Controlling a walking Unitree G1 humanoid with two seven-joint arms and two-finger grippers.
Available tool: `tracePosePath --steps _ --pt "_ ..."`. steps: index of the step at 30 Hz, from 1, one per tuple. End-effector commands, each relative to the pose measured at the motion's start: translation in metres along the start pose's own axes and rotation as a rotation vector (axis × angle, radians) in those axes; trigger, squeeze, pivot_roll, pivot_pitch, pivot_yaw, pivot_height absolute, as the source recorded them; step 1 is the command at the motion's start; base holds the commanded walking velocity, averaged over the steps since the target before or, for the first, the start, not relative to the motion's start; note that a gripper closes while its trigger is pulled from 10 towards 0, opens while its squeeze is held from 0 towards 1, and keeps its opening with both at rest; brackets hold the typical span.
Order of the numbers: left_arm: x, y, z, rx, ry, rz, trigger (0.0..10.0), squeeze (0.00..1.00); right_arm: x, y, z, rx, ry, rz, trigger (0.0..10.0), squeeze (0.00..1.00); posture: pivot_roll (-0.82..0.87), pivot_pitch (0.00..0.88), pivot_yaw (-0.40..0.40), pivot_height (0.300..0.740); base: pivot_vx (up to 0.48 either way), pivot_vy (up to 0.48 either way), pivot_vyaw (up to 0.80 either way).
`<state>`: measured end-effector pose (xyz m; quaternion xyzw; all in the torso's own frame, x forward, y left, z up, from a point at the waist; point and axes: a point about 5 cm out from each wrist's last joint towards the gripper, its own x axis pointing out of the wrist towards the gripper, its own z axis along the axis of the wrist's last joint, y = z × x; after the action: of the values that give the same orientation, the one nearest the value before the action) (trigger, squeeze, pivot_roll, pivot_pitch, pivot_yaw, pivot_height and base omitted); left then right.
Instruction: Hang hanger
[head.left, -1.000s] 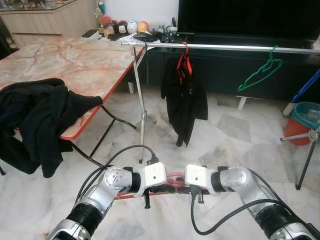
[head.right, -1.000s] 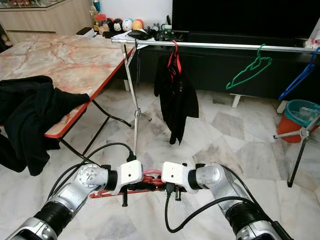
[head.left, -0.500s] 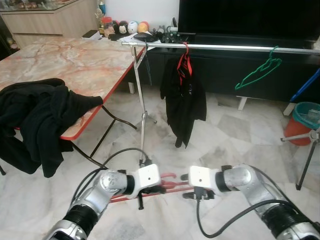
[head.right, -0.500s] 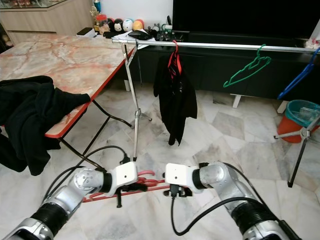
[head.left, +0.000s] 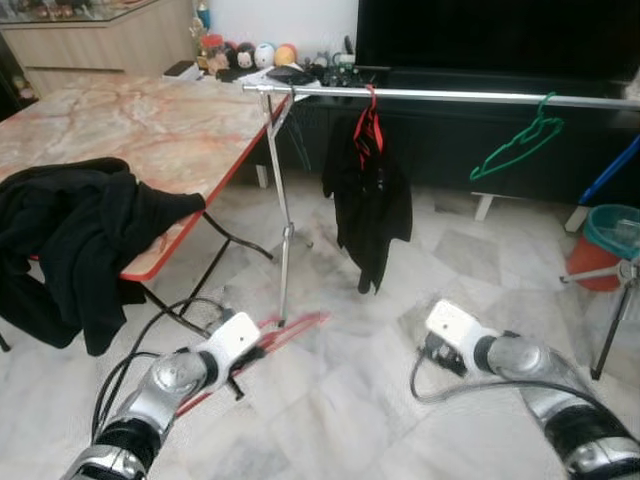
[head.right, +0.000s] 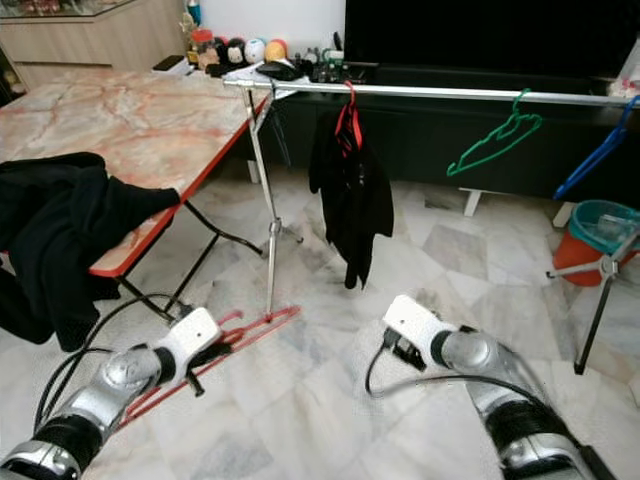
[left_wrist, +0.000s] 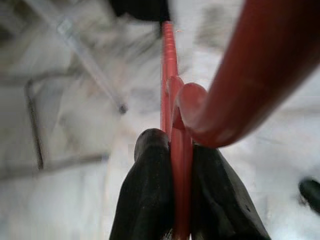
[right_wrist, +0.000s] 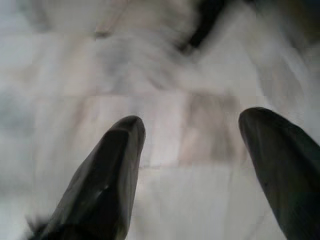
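My left gripper (left_wrist: 172, 165) is clenched on the red hanger (head.left: 268, 340), both fingers pinching its thin bar so it cannot swing or twist; I hold it low over the floor, near and to the left, its length slanting away toward the foot of the rack's left post. My right gripper (right_wrist: 192, 150) is spread wide and grasps nothing, held low to the right, well apart from the hanger. The rail (head.left: 450, 95) runs across the far side, high above my load. A black garment (head.left: 370, 200) hangs near its left end and a green hanger (head.left: 515, 140) further right; between them the rail is bare, my likeliest spot. The table (head.left: 150, 120) edge crowds the left, so I judge the open floor ahead is my way in.
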<state>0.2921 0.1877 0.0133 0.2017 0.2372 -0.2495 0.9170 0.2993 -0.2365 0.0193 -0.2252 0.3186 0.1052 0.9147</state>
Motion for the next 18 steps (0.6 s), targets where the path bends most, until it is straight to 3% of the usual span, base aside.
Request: tracePosePath --steps 1,3,4,5,6,7,8,10,18 --pt "-0.006 0.005 -0.016 -0.059 0.053 0.060 10.0 0.00 -0.002 0.001 -0.018 0.085 0.058 -0.054 10.0 0.00 0.06 0.000 0.045 0.740 0.000 0.000 0.00" --pt "-0.010 0.006 -0.030 -0.165 0.095 0.131 10.0 0.00 -0.003 0.011 -0.038 0.220 0.101 -0.093 10.0 0.00 0.07 0.000 0.037 0.740 0.000 0.000 0.00" --pt "-0.010 0.006 -0.030 -0.165 0.095 0.131 10.0 0.00 -0.003 0.011 -0.038 0.220 0.101 -0.093 10.0 0.00 0.07 0.000 0.037 0.740 0.000 0.000 0.00" --pt "-0.016 0.006 -0.048 -0.259 0.155 0.201 10.0 0.00 -0.006 0.024 -0.057 0.351 0.141 -0.117 10.0 0.00 0.07 0.000 0.034 0.740 0.000 0.000 0.00" --pt "-0.020 0.004 -0.058 -0.290 0.198 0.225 10.0 0.00 -0.007 0.033 -0.067 0.391 0.177 -0.122 10.0 0.00 0.06 0.000 0.035 0.740 0.000 0.000 0.00" --pt "-0.020 0.004 -0.058 -0.290 0.198 0.225 10.0 0.00 -0.007 0.033 -0.067 0.391 0.177 -0.122 10.0 0.00 0.06 0.000 0.035 0.740 0.000 0.000 0.00" --pt "-0.027 -0.005 -0.078 -0.335 0.276 0.250 10.0 0.00 -0.011 0.050 -0.086 0.439 0.255 -0.123 10.0 0.00 0.06 0.000 0.035 0.740 0.000 0.000 0.00" --pt "-0.035 -0.015 -0.094 -0.359 0.340 0.261 10.0 0.00 -0.015 0.065 -0.098 0.489 0.297 -0.118 10.0 0.00 0.05 0.000 0.037 0.740 0.000 0.000 0.00" --pt "-0.062 -0.045 -0.139 -0.467 0.523 0.304 10.0 0.00 -0.038 0.105 -0.142 0.679 0.449 -0.093 10.0 0.00 0.06 0.000 0.025 0.740 0.000 0.000 0.00"
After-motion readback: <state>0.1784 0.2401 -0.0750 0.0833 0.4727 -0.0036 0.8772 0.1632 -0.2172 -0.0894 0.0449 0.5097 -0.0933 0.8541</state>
